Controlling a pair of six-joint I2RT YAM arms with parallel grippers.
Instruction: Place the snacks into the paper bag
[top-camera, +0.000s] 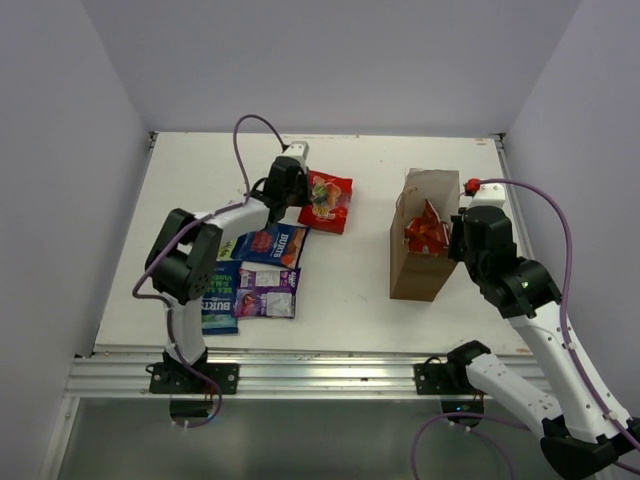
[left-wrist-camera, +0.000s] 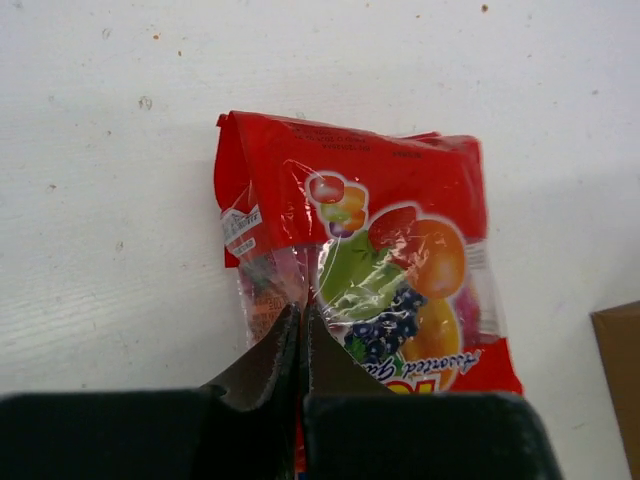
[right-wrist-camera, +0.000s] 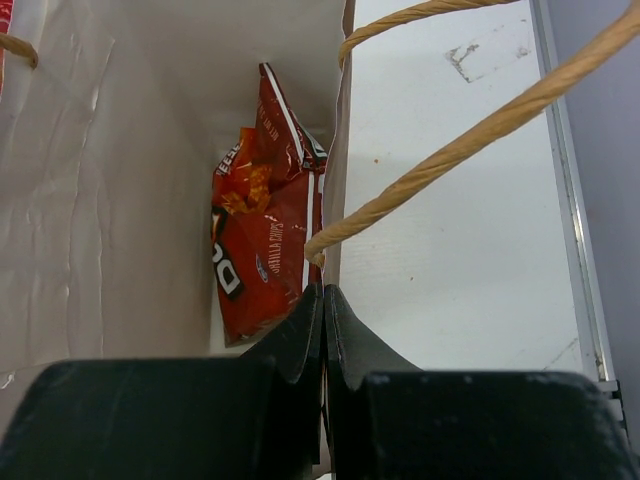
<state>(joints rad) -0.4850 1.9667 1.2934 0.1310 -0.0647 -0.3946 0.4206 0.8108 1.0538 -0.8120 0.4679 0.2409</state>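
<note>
Top external: upright brown kraft paper bag (top-camera: 420, 272) right of table centre. Red foil Doritos bag (top-camera: 425, 232) stands inside, lower half hidden by wall. Right gripper (right-wrist-camera: 323, 295) at bag's 3 o'clock, jaws closed on thin rim wall; twisted string handles (right-wrist-camera: 440, 165) cross its view. Glossy red fruit-print packet (left-wrist-camera: 400, 250) flat at bag's 10 o'clock, left edge hidden behind left gripper (left-wrist-camera: 303, 312), jaws closed, pinching crinkled film. Blue crisp packet (top-camera: 275, 243), purple crisp packet (top-camera: 268, 290) at its 7 o'clock, others partly under arm.
</note>
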